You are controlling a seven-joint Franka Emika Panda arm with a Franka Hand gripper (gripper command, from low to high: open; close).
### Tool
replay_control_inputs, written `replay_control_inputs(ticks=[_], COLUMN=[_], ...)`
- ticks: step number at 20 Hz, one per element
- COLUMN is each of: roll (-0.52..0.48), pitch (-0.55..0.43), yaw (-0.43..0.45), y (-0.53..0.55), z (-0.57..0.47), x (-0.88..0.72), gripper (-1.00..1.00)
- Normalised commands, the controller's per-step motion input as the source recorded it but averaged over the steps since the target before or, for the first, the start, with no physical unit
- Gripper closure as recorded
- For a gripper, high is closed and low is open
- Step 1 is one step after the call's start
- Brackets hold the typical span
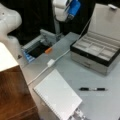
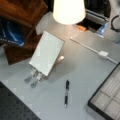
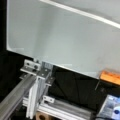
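My gripper [image 1: 65,11] hangs high at a front view's top, a white hand with a blue part, above the table's far edge; its fingers do not show in the wrist view. Nearest below it are a small orange block [image 1: 48,50] [image 2: 81,28] [image 3: 111,77] at the table's edge and a metal frame [image 3: 37,82]. A white spiral notebook [image 1: 57,96] [image 2: 47,52] lies on the grey table [image 1: 100,105]. A black pen [image 1: 92,89] [image 2: 66,93] lies apart from it. Nothing is held.
An open compartment box [image 1: 96,51] [image 2: 107,100] stands with its lid raised. A white cable with an adapter [image 1: 50,62] [image 2: 103,53] crosses the table. A wooden shelf [image 1: 15,95] [image 2: 22,15] and a lamp shade [image 2: 68,10] stand by the notebook. A blue item [image 1: 28,56] lies off the edge.
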Motion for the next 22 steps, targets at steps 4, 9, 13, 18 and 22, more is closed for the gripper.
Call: replay_control_inputs(ticks=[4, 9, 13, 18, 22], roll=[-0.299, -0.234, 0.008, 0.040, -0.029], pitch=[-0.033, -0.044, -0.091, -0.145, -0.183], yaw=[-0.048, -0.093, -0.219, -0.253, -0.277], y=[-0.28, -0.38, -0.48, -0.47, -0.29], z=[-0.18, -0.19, -0.19, -0.26, -0.30], x=[-0.29, -0.22, -0.22, -0.28, -0.34], gripper=[-1.00, -1.00, -1.00, -1.00, -1.00])
